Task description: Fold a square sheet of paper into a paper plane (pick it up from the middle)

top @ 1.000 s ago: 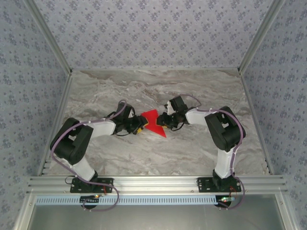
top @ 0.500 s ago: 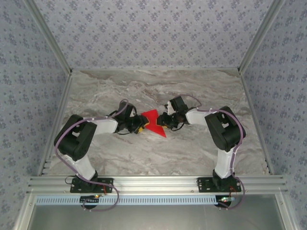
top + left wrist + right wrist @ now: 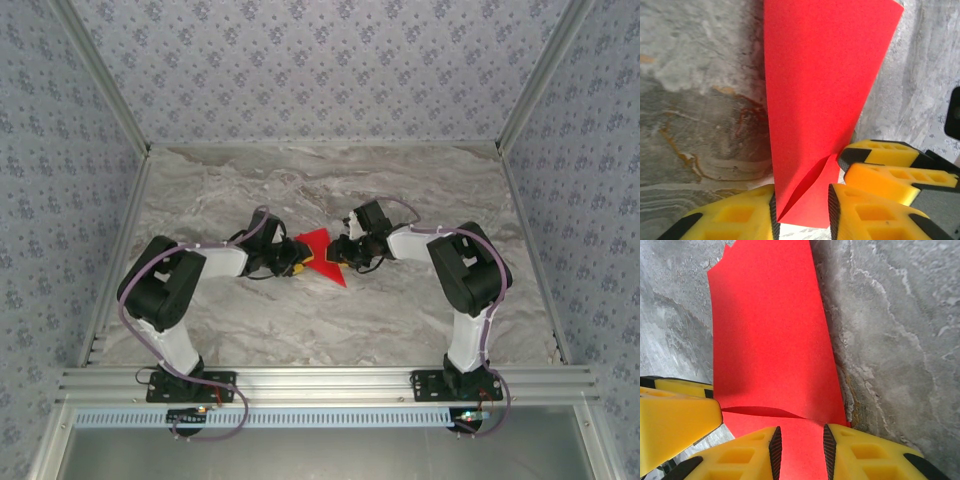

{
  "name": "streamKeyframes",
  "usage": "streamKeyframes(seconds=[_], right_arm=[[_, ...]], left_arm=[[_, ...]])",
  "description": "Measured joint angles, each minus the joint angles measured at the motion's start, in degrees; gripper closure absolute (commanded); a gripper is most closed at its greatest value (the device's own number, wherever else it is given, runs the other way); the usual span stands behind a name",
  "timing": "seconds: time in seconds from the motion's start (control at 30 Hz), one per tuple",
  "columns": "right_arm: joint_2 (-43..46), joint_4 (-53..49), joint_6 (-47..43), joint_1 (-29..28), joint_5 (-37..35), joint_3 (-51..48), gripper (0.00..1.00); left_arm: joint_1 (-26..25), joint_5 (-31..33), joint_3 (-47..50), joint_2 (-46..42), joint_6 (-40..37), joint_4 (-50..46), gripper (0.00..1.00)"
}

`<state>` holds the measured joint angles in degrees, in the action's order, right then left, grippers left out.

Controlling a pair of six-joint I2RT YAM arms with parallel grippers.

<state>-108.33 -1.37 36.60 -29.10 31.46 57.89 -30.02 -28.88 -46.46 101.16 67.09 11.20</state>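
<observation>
Top external: bright red folded paper sheet (image 3: 322,262) lies flat mid-way across the grey marble desk (image 3: 420,310), with both arms meeting over it. Left end effector (image 3: 296,262) straddles its left end, yellow fingers hugging the edges; gripped or not, can't tell. Right end effector (image 3: 341,256) sits astride the right side, jaws part-way apart; whether it's clamped, can't tell.

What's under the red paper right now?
The red paper lies over the grey marble table, seen around its edges. Whatever lies beneath the sheet or inside its fold is covered.
</observation>
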Motion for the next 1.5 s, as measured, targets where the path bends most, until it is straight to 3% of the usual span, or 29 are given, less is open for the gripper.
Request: streamKeyframes(seconds=[0.13, 0.23, 0.43, 0.53, 0.8, 1.03, 1.33, 1.5], right_arm=[[0.0, 0.02, -1.44, -0.13, 0.33, 0.0, 0.67], [0.42, 0.17, -3.13, -0.59, -0.28, 0.0, 0.58], [7.61, 1.53, -9.42, -3.04, -6.73, -2.38, 0.39], [12.17, 3.37, -14.56, -5.53, -12.26, -5.35, 0.36], [15.39, 8.92, -30.01, -13.7, -25.53, -12.13, 0.48], [13.68, 20.35, -42.6, -19.19, -33.53, -18.67, 0.47], [7.89, 29.44, -51.36, -20.33, -41.2, -18.88, 0.48], [6.73, 31.65, -54.03, -20.74, -42.47, -18.88, 0.56]], left_arm=[[0.0, -0.5, 0.0, 0.39, 0.17, 0.92, 0.87], [0.0, -0.5, -0.09, 0.63, 0.61, 1.09, 0.93], [0.0, -0.44, -0.48, 0.63, 1.09, 0.98, 0.95], [0.0, -0.39, -0.63, 0.63, 1.18, 0.61, 0.95], [-0.02, -0.28, -1.29, 0.57, 1.42, -0.72, 0.95], [-0.02, -0.28, -2.1, 0.5, 1.57, -1.14, 0.95], [-0.11, -0.26, -2.58, 0.13, 1.62, -2.29, 0.95], [-0.11, -0.26, -2.58, -0.24, 1.73, -2.4, 0.95]])
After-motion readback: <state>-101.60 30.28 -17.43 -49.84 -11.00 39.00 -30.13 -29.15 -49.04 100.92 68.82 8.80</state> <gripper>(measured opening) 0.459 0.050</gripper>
